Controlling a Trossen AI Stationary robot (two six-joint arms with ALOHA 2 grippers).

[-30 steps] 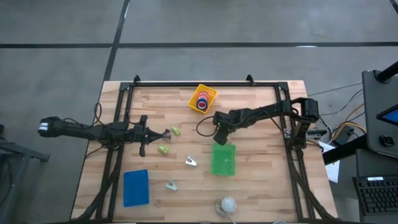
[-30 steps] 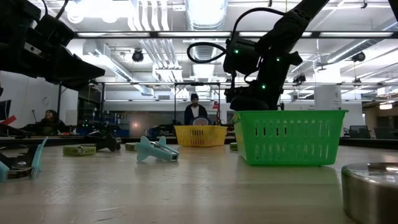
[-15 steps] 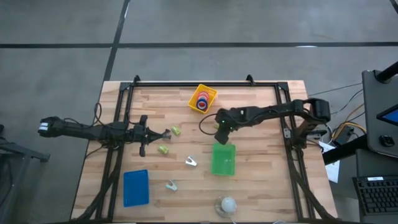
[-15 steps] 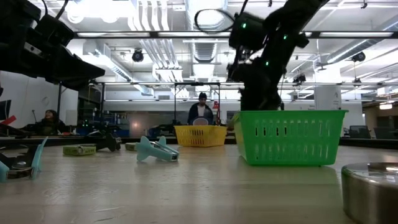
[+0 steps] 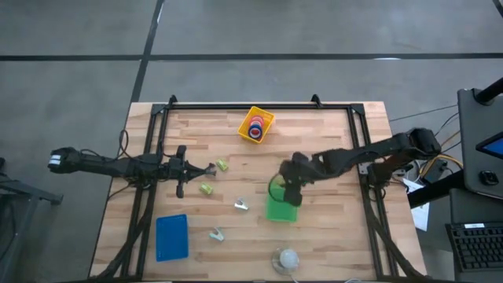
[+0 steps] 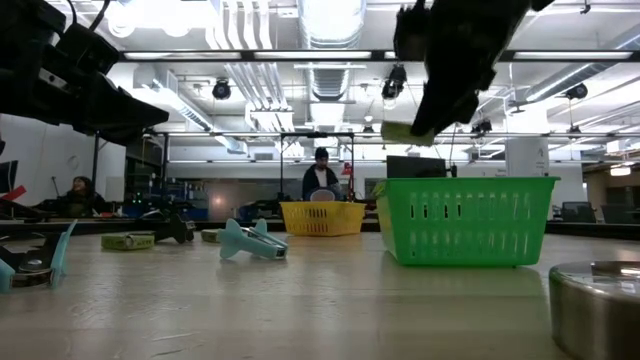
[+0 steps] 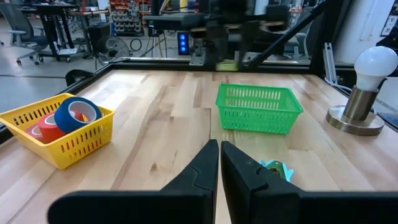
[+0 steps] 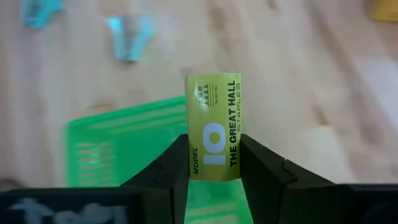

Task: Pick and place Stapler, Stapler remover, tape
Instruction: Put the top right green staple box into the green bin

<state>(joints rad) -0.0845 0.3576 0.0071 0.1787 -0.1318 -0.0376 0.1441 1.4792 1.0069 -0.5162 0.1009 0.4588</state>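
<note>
Right of centre in the high view, I have the right gripper (image 5: 289, 191) over the green bin (image 5: 281, 209), jaws clamped on a yellow-green staple box (image 8: 213, 126) reading "10 THE GREAT HALL STAPLES", ready to drop. The left gripper (image 7: 219, 163) waits pinched closed; 3 tapes (image 7: 68, 118) sit in the yellow bin (image 7: 68, 146).

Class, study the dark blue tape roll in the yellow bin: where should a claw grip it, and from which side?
By its ring wall, from above: one claw finger in the hole, one outside. The dark blue tape roll leans on red rolls inside the yellow bin, whose walls likely block a sideways approach.
</note>
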